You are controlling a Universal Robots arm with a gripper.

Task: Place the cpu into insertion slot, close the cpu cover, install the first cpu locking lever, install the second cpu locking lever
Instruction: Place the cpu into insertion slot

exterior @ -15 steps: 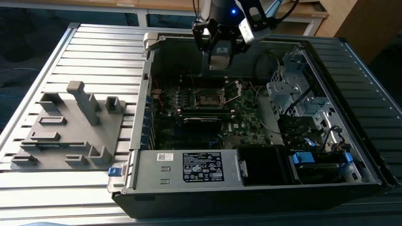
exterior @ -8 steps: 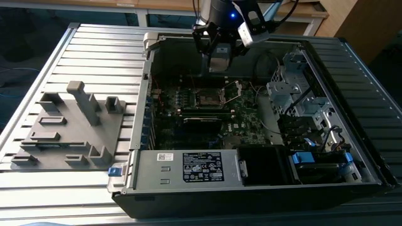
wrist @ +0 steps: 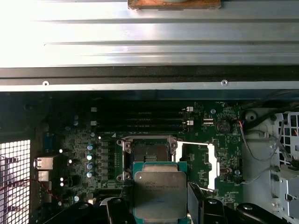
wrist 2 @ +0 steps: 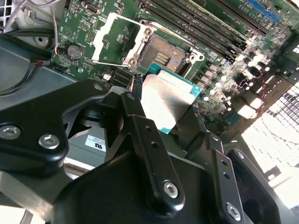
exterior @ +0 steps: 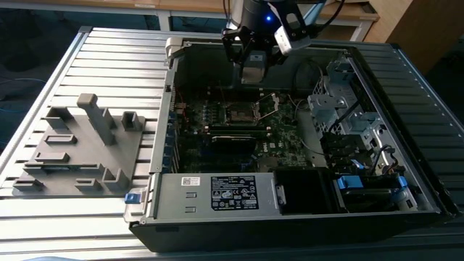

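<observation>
My pincer (exterior: 253, 72) hangs over the open computer case (exterior: 290, 236), near its far wall in the exterior view and well above the motherboard (exterior: 283, 147). It is pinching the cpu (wrist: 160, 195) by two opposite edges, with a black finger (wrist: 117, 209) on each side in both wrist views. The cpu's silver-grey metal top faces the first wrist camera, with a green rim showing round it.

The cpu is in the air, not seated. The insertion slot (wrist: 149, 152) is bare, with its dark contact field showing. In the first wrist view the cpu overlaps one edge of the slot, the edge away from the memory slots (wrist: 140, 119).

The cpu cover (wrist: 198, 161) is swung open and lies just beside the slot. In the exterior view it stands tilted up on the slot's side toward the exterior view's right. A coin cell (wrist: 224, 125) sits on the board just past the cover.

The case rests on a slatted metal table (exterior: 116, 60). A grey fixture block (exterior: 83, 147) stands on the table just beside the case, on the exterior view's left. A labelled power supply box (exterior: 217, 193) is at the case's near edge, and a metal drive cage (exterior: 333, 103) is on the exterior view's right.
</observation>
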